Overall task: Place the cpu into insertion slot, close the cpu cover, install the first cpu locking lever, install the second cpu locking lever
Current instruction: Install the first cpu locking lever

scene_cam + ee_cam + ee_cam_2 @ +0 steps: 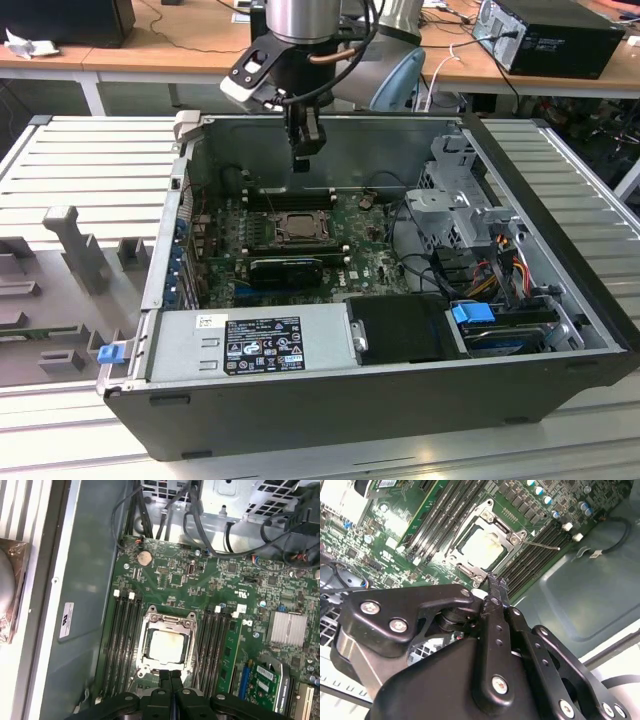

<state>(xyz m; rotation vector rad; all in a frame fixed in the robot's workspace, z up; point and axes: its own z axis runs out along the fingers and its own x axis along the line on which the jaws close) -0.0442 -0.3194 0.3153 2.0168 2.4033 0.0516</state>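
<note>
The cpu lies flat in the slot, a little left of centre in the exterior view, and the cover looks folded down over it, framing its pale face. From one corner of the frame a thin wire lever runs out over the memory slots, so it appears unlatched; the step in hand is probably the levers. The gripper hangs in the upper middle of the exterior view, well above the board, its fingers pressed together with nothing between them. Done well, this step calls for the closed tips to meet the lever near its free end, not the cover or the cpu face. The lever then needs a steady push down and sideways until the wire tucks under its hook. The wire is thin and springy and could slip off the tips, so a square, slow approach suits best. It also pays to stay clear of the memory slots just beside the frame.
</note>
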